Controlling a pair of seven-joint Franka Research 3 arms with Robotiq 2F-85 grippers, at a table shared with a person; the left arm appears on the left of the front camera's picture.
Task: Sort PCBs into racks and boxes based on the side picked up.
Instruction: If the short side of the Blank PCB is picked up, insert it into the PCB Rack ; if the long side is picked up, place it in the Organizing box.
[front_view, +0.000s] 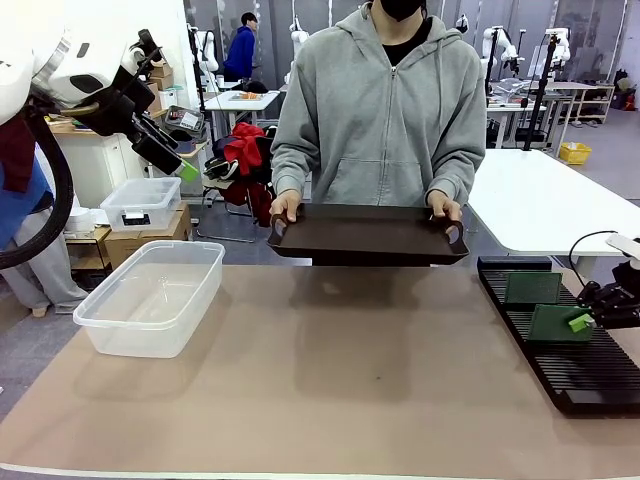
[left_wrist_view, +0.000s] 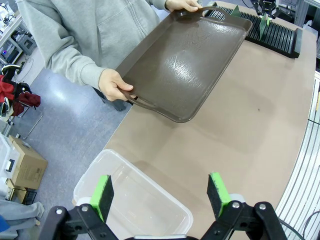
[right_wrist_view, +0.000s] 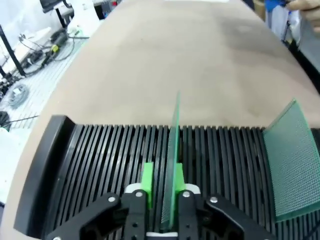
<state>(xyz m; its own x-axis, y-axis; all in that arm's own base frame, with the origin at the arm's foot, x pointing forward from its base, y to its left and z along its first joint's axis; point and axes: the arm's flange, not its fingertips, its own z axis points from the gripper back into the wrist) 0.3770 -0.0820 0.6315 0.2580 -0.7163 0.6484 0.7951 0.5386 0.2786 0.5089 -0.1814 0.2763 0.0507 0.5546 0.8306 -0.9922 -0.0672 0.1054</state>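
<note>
One green PCB (right_wrist_view: 173, 165) stands on edge in a slot of the black rack (right_wrist_view: 90, 165), between the pads of my right gripper (right_wrist_view: 163, 184). The jaws sit slightly apart: a gap shows between the left pad and the board, so the grip is open. A second PCB (right_wrist_view: 295, 160) leans in the rack further along. From the front, both PCBs (front_view: 532, 288) (front_view: 556, 324) stand in the rack (front_view: 585, 380) at the right, my right gripper (front_view: 582, 321) at the nearer one. My left gripper (left_wrist_view: 160, 192) hangs open and empty above the clear box (left_wrist_view: 132, 202), raised at the left (front_view: 180, 165).
Across the table a person holds a dark brown tray (front_view: 370, 238) by its handles with both hands, above the far edge. The clear box (front_view: 100, 318) sits at the left. White tables and other stations lie behind.
</note>
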